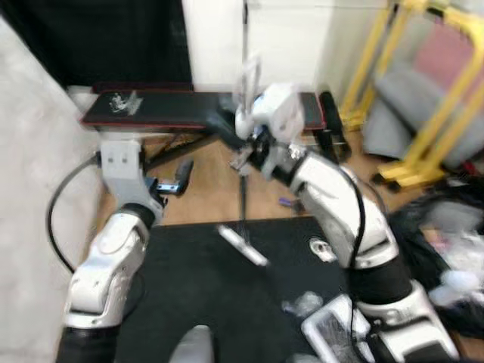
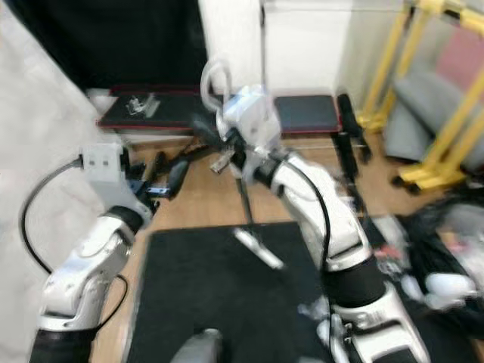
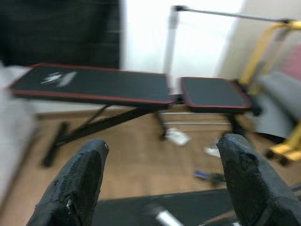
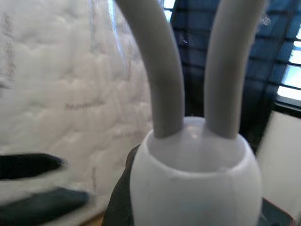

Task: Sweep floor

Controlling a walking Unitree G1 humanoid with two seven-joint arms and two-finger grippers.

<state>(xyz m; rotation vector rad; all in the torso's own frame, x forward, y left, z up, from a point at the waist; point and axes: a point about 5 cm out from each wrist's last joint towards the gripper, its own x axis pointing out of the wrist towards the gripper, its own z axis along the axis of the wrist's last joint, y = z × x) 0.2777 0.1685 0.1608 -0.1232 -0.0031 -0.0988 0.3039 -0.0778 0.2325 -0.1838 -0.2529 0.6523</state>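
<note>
Right wrist view is showing the right hand (image 4: 141, 197) holding the broom (image 2: 246, 200) at its white looped handle top, the fingers apparently clamped around it, though blur is hiding the exact contact. From the head views, the thin dark shaft is running down from that grip, in front of the bench (image 1: 174, 110), to the far edge of the black mat (image 1: 212, 295), where a pale blurred bar, probably the sweeping head, is lying across the mat. The left hand (image 3: 162, 183) is hanging beside the mat's left edge with its fingers (image 3: 77, 181) spread wide apart, holding nothing and pointing toward the bench. Small scraps are sitting on the wooden floor (image 3: 136, 165) between bench and mat. To sweep well, the robot is likely needing the left hand lower on the shaft for a second grip, keeping the head flat and drawing scraps off the wood in short strokes away from the bench legs.
</note>
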